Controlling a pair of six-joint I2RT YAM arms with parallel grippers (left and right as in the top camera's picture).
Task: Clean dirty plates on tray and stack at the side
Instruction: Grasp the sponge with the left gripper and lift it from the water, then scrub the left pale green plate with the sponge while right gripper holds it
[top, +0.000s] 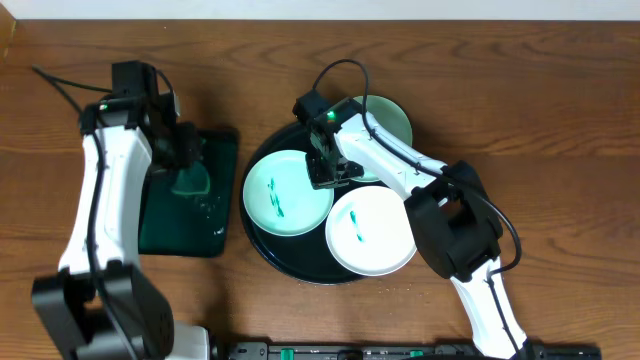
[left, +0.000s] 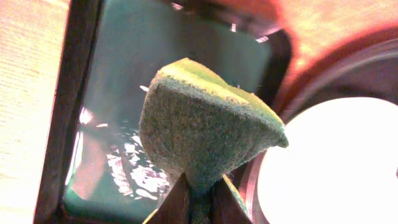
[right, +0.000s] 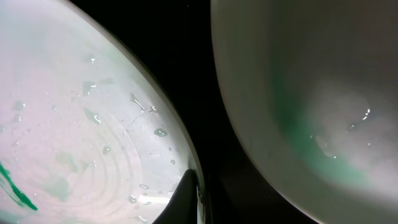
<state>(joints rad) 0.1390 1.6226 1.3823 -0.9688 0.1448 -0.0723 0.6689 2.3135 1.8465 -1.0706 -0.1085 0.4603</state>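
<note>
Three plates lie on the round black tray (top: 300, 268): a left plate (top: 285, 195) and a front plate (top: 370, 232), each with a teal smear, and a pale-mint back plate (top: 393, 120) partly hidden by my right arm. My right gripper (top: 330, 175) is shut on the left plate's right rim. In the right wrist view, one finger (right: 198, 183) lies on that wet plate (right: 81, 124), and a second plate (right: 298, 81) is beside it. My left gripper (top: 185, 150) is shut on a green sponge (left: 205, 124), held above the green tray.
A rectangular dark green tray (top: 215, 215) with water drops lies left of the black tray and also shows in the left wrist view (left: 174, 43). That view also shows a bright white plate (left: 336, 162) at the right. Bare wooden table (top: 560, 120) surrounds both trays.
</note>
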